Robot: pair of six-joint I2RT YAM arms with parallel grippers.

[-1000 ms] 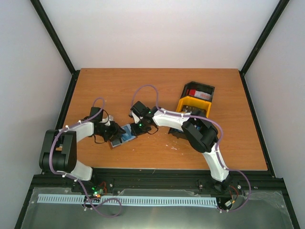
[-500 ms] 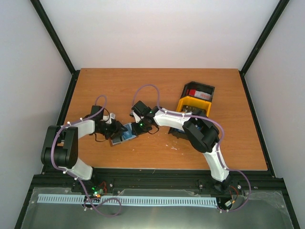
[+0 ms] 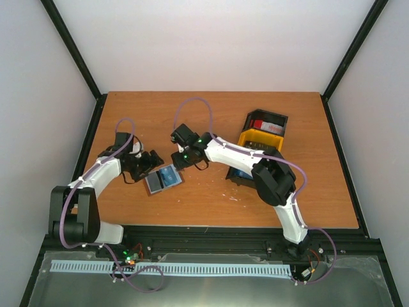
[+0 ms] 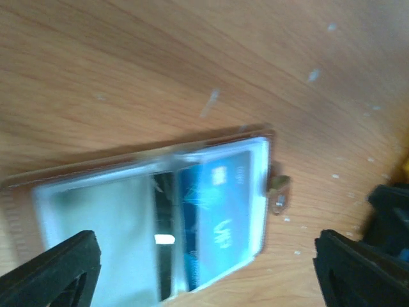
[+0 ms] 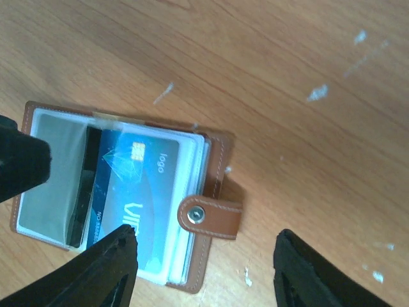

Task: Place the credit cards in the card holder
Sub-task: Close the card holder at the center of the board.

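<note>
We see the bench (image 3: 211, 112) carrying everything. Both arms reach to its left middle. The left gripper (image 3: 151, 162) and the right gripper (image 3: 180, 158) each hang with jaws spread, pinching nothing. At the far right sit a black tray (image 3: 284, 123) and a yellow tray (image 3: 246, 137) (a red and white card (image 3: 261, 125) lies in the black one). The card holder (image 3: 163, 179) lies open on the bench just near of both grippers, a blue card (image 5: 137, 192) showing inside it and its metal clasp (image 5: 198, 215) on the strap.
</note>
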